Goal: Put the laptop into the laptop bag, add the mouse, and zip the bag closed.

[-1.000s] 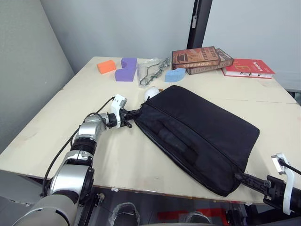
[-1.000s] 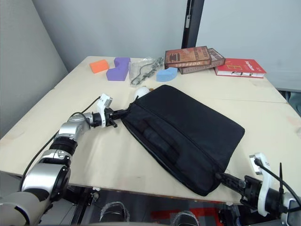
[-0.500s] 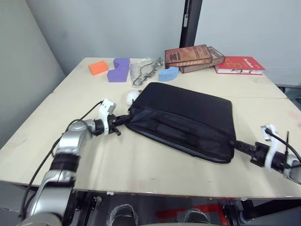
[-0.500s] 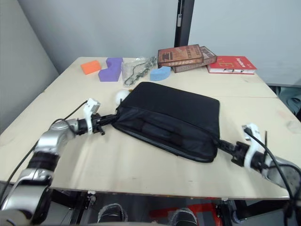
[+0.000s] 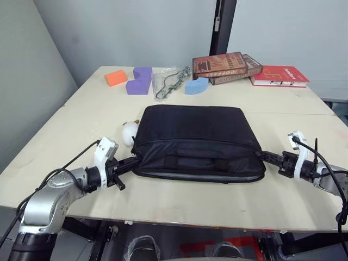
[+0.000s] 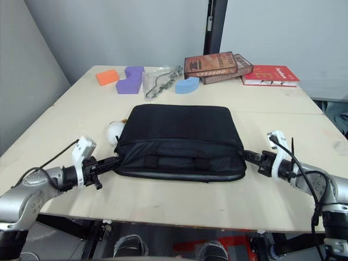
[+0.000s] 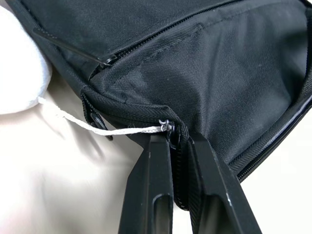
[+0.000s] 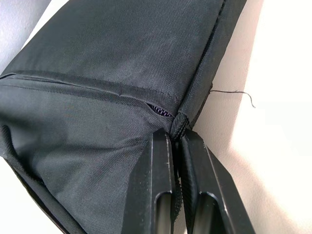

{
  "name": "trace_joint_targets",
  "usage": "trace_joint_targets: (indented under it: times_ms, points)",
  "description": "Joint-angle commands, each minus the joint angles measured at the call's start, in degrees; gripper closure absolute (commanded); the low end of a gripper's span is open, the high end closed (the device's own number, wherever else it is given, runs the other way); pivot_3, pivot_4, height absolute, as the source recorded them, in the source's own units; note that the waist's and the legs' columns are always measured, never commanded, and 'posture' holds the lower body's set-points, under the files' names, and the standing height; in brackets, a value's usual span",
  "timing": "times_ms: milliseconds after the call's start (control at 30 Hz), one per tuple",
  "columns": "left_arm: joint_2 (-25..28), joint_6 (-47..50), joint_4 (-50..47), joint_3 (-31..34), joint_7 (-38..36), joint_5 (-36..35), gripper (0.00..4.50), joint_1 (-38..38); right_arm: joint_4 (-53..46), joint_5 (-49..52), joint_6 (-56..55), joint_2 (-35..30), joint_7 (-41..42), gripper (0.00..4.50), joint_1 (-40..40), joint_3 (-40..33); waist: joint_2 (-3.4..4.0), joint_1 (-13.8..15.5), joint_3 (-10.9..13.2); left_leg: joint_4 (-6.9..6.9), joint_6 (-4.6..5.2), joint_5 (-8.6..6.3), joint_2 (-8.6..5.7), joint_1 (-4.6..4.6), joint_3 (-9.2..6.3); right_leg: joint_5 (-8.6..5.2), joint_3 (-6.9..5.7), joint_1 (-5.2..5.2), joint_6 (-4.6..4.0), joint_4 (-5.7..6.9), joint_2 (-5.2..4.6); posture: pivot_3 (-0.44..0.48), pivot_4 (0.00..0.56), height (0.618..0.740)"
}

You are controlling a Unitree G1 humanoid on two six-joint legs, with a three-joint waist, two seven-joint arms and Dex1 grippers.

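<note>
At the lower left of the left eye view you have the left gripper (image 5: 130, 161), its two black fingers pinched on the near left corner of the laptop bag (image 5: 196, 136); the left wrist view shows those fingers clamped on the corner seam beside a thin white string. At the right of the frame the right gripper (image 5: 260, 156) pinches the bag's near right corner, fingers pressed together on the fabric edge in the right wrist view.

The one laptop bag lies flat at the centre of the table (image 5: 98, 114), its long axis running left to right across the frame, the strap handle and front pocket along the near long edge facing you. It is a black woven fabric rectangle with rounded corners, and a zipper line runs along its near side. You cannot tell from these views whether the zip is fully closed.

Just beside the bag's left end sits one puffy white lump (image 5: 129, 132), touching or nearly touching it.

Farther back, along the top of the table, you see one orange block (image 5: 115, 78), one purple block (image 5: 138, 80), one clear packet with a chain (image 5: 169, 82), one blue piece (image 5: 196, 85), two stacked brown books (image 5: 228, 66) and one red book (image 5: 279, 76).
</note>
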Motion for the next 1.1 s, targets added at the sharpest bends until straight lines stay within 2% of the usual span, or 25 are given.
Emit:
trace_joint_targets:
  times_ms: [33,133,267,333,400,433,600,700,733,867,933,1100]
  points:
    - [0.4,-2.4,1.9,0.7,1.5,1.2,4.50,0.4,-3.7,1.4,1.7,1.2,-1.6,4.44,1.5,-1.8,0.00,0.0,0.0,0.00,0.00,0.00,0.01,0.02,0.00,0.00,0.00,0.01,0.00,0.01,0.00,0.000,0.150,0.734]
    - [1.4,-3.0,1.8,0.1,0.6,0.6,4.50,0.7,-6.1,1.1,0.7,1.4,-0.7,4.44,2.5,-1.0,0.00,-0.3,-0.1,0.00,0.00,0.00,0.01,0.04,0.02,0.00,0.03,0.01,0.01,0.02,0.01,0.000,0.150,0.734]
    - [1.3,-4.2,3.3,-0.8,1.2,1.3,4.50,0.4,-3.8,-0.4,-1.2,2.2,-0.9,4.44,1.6,-1.0,0.02,-0.5,-0.1,0.00,0.00,0.00,0.01,0.03,0.07,0.00,0.07,-0.01,0.01,0.02,0.01,0.000,0.150,0.734]
    - [2.4,-5.1,4.2,-0.8,-0.6,1.2,4.50,0.1,-3.5,-0.7,-2.0,2.3,-1.2,3.71,1.8,-2.1,0.01,-0.5,-0.1,0.00,0.00,0.00,0.01,0.05,0.08,0.00,0.08,0.00,0.01,0.05,0.01,0.000,0.150,0.734]
    - [3.4,-5.6,5.5,-0.2,-1.6,0.9,3.49,0.0,-4.5,-0.2,-2.2,1.6,0.4,2.97,2.6,-2.6,0.01,-0.6,-0.1,0.03,0.00,0.00,0.01,0.06,0.09,0.00,0.11,0.00,0.01,0.09,0.01,0.000,0.150,0.734]
    - [4.1,-5.8,6.0,0.5,-2.0,0.8,3.24,0.1,-5.2,-0.2,-2.5,0.3,2.1,2.74,3.4,-2.8,0.02,-0.5,-0.1,0.04,0.00,0.00,0.01,0.06,0.09,0.00,0.11,0.00,0.01,0.10,0.01,0.000,0.150,0.734]
    - [6.7,-5.3,7.8,4.0,-2.8,-1.2,1.43,-0.6,-4.8,-3.3,-6.6,-6.1,9.5,0.96,6.6,-2.6,0.02,-0.1,-0.1,0.02,0.01,0.00,0.00,-0.04,0.09,0.00,0.10,-0.08,0.01,-0.01,0.01,0.000,0.150,0.734]
    - [11.2,-5.3,8.9,8.6,-5.9,-3.3,0.37,-2.2,-2.3,-8.9,-13.1,-15.6,16.2,0.00,7.2,-3.3,0.00,-0.1,0.0,0.00,0.02,0.00,0.01,-0.05,0.08,0.00,0.07,-0.08,0.01,-0.02,0.01,0.000,0.150,0.734]
    - [12.4,-5.1,9.4,9.6,-6.8,-3.9,0.03,-2.8,-1.7,-9.9,-14.5,-17.7,17.8,0.00,7.0,-3.4,0.00,0.0,0.0,0.01,0.02,0.00,0.01,-0.04,0.08,0.00,0.07,-0.07,0.01,-0.01,0.01,0.000,0.150,0.734]
    - [21.4,-4.9,16.0,11.6,-12.6,-3.9,0.03,-7.7,-5.7,-10.2,-22.6,-24.6,26.9,0.00,2.9,-5.7,-0.03,-0.3,0.0,0.04,0.03,0.00,0.04,0.05,0.09,0.00,0.12,-0.05,0.02,0.07,0.05,0.000,0.150,0.734]
    - [23.5,-5.6,18.1,10.5,-14.4,-2.9,0.03,-9.3,-6.6,-12.4,-27.9,-24.8,28.2,0.00,1.8,-5.5,-0.03,-0.3,0.0,0.08,0.04,0.01,0.03,0.07,0.10,0.00,0.14,-0.04,0.02,0.10,0.04,0.000,0.150,0.734]
    - [27.8,-7.6,22.6,7.4,-19.7,-0.5,0.03,-12.7,-5.0,-14.6,-31.4,-25.3,30.7,0.00,-2.6,-2.2,-0.08,0.0,0.0,0.14,0.22,0.05,0.02,-0.04,0.10,0.01,0.09,-0.08,-0.03,0.06,0.01,0.000,0.150,0.734]
